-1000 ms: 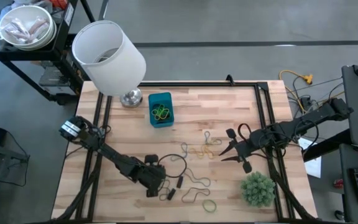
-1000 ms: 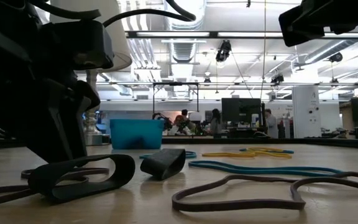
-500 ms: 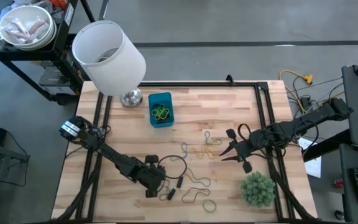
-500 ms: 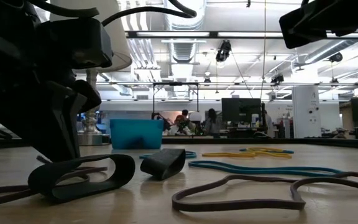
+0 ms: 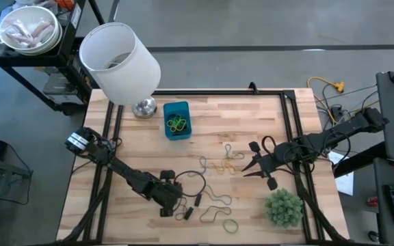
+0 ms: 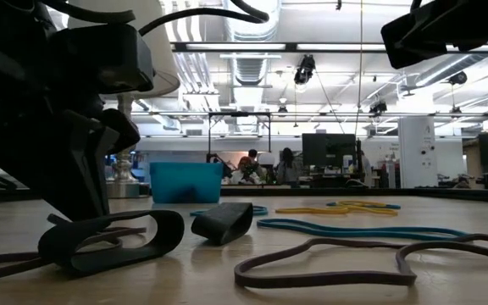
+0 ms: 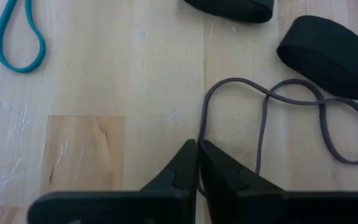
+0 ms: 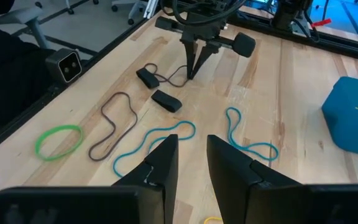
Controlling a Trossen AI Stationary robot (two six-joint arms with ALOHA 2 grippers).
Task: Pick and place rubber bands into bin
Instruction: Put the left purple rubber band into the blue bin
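Rubber bands lie scattered on the wooden table: a thin dark purple-brown one (image 7: 291, 118), two wide black ones (image 7: 331, 53), teal ones (image 8: 244, 140), a brown one (image 8: 114, 124) and a green one (image 5: 230, 225). The blue bin (image 5: 176, 119) stands at the far left-centre with several bands inside. My left gripper (image 5: 182, 205) is down at the tabletop near the front edge, shut on the thin purple-brown band. My right gripper (image 5: 246, 167) hovers above the table right of centre, open, with nothing between its fingers (image 8: 229, 165). My left gripper pinches one end loop of the thin purple-brown band (image 7: 202, 127) between its two fingertips (image 7: 185, 158). The fingers come from above, pointing down at the table. The rest of the band lies slack on the wood in a figure-eight.
A big white lamp shade (image 5: 118, 61) stands at the far left corner beside the bin. A bushy green plant (image 5: 283, 207) sits at the near right. Tan and yellow bands (image 5: 221, 166) lie mid-table. A black frame rail (image 5: 296, 157) runs along the table's right side.
My left gripper has shut its fingers on the thin purple-brown band at the tabletop, staying in place. The bands lie as before.
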